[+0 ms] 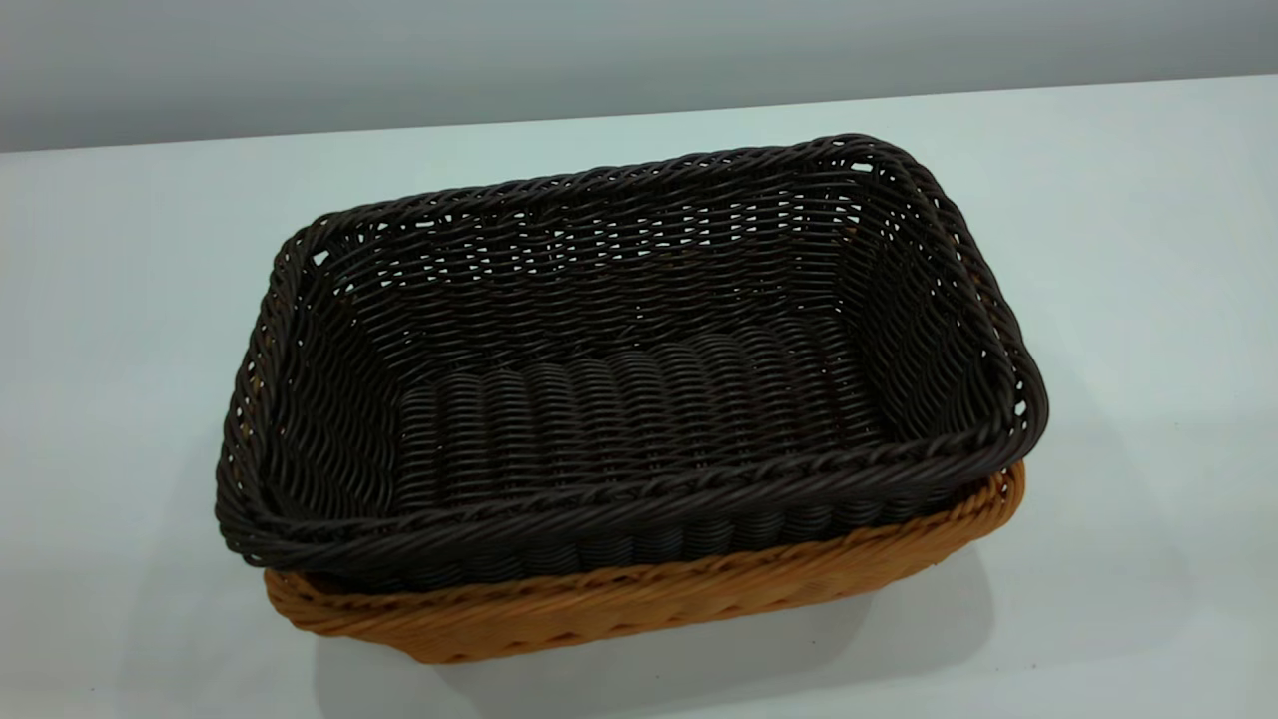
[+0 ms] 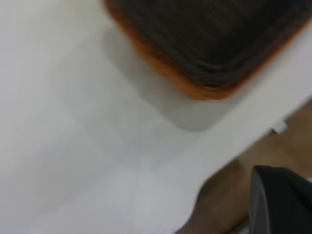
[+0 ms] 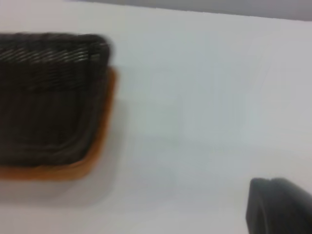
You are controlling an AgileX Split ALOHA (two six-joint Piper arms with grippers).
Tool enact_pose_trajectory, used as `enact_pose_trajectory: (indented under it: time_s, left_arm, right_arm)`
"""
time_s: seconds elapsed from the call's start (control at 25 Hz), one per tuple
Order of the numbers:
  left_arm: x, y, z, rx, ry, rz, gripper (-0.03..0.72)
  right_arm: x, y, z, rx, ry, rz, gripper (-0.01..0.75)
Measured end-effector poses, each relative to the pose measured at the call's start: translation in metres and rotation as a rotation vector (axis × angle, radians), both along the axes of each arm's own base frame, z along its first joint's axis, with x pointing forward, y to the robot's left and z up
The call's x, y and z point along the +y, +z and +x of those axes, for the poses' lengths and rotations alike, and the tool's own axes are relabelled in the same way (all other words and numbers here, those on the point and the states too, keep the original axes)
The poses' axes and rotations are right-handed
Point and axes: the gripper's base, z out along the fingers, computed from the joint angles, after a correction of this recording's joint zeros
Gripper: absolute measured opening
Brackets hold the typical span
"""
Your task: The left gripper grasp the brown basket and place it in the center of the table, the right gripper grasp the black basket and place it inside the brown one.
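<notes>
Exterior view: dark brown-black woven wicker basket is sitting nested inside orange-tan wicker basket mid-table; both grippers' finger states cannot be told.

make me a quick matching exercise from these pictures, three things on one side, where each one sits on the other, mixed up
Things:
1. black basket
2. brown basket
3. table

Places:
A. underneath everything, bearing both baskets
B. nested inside the other basket, rim standing above it
C. resting directly on the white surface, holding the other basket

Pairs: 1-B, 2-C, 3-A
</notes>
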Motion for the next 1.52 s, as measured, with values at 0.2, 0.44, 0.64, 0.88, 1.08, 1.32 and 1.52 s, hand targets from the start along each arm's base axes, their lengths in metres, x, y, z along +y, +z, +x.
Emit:
enact_pose_trajectory:
  time_s: [0.2, 0.44, 0.64, 0.88, 1.08, 1.32, 1.52]
  left_arm:
    - [0.004, 0.0, 0.002, -0.002, 0.213, -0.001, -0.001]
    - [0.01, 0.0, 0.003, -0.002, 0.44, -0.001, -0.001]
    - [0.013, 0.0, 0.002, -0.001, 0.58, 0.0, -0.001]
    - [0.014, 0.001, -0.006, -0.068, 0.603, -0.02, -0.001]
    - [0.014, 0.002, -0.022, -0.177, 0.602, -0.057, -0.001]
    - [0.014, 0.003, -0.029, -0.222, 0.599, -0.074, -0.001]
    - [0.014, 0.003, -0.029, -0.221, 0.599, -0.074, -0.001]
  right_arm:
    - [-0.001, 0.0, 0.0, 0.0, -0.237, 0.0, 0.0]
    - [-0.001, 0.0, -0.001, -0.015, -0.367, 0.0, 0.0]
    - [0.0, 0.0, -0.007, -0.05, -0.365, 0.001, 0.0]
    - [0.0, 0.0, -0.006, -0.049, -0.365, 0.001, 0.0]
    - [0.0, 0.0, -0.006, -0.049, -0.365, 0.001, 0.0]
    - [0.0, 0.0, -0.006, -0.05, -0.365, 0.001, 0.0]
    - [0.0, 0.0, -0.006, -0.05, -0.365, 0.001, 0.0]
